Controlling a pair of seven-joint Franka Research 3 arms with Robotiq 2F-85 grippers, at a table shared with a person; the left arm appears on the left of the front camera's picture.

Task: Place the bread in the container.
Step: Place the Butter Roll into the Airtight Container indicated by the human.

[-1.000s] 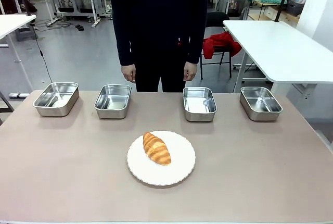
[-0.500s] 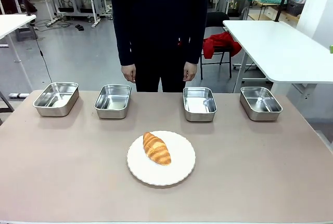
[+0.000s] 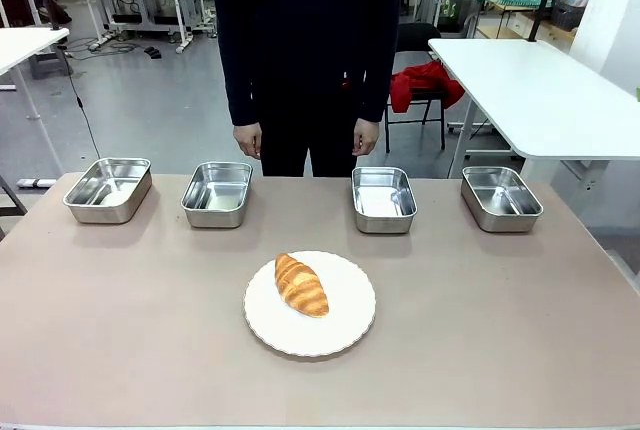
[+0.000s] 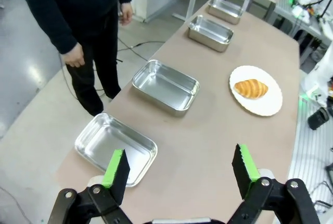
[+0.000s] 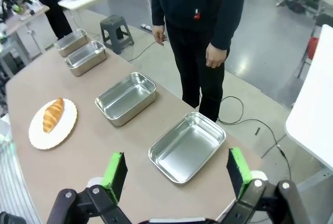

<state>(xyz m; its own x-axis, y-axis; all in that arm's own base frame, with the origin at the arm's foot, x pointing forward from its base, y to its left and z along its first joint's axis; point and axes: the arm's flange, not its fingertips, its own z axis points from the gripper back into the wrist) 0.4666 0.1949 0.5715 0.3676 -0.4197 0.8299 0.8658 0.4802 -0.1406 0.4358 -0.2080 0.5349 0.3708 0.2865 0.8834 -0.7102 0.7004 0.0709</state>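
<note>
The bread (image 3: 301, 285), a golden-brown ridged croissant, lies on a round white plate (image 3: 347, 320) at the table's middle front; it also shows as the croissant (image 4: 251, 88) and the croissant (image 5: 53, 114) in the wrist views. Four alike steel pans stand in a far row: pan (image 3: 108, 189), pan (image 3: 217, 193), pan (image 3: 383, 198), pan (image 3: 500, 197), all empty. My left gripper (image 4: 180, 170) hangs open high above the table's left end, short of the nearest pan (image 4: 115, 148). My right gripper (image 5: 177, 173) hangs open above the right end, off to the side of the end pan (image 5: 188, 146).
A person in dark clothes (image 3: 305, 40) stands at the far edge behind the middle pans, hands (image 3: 247, 139) hanging at the sides. White tables, a chair with a red cloth (image 3: 426, 84) and a stool (image 5: 115, 33) stand beyond the table.
</note>
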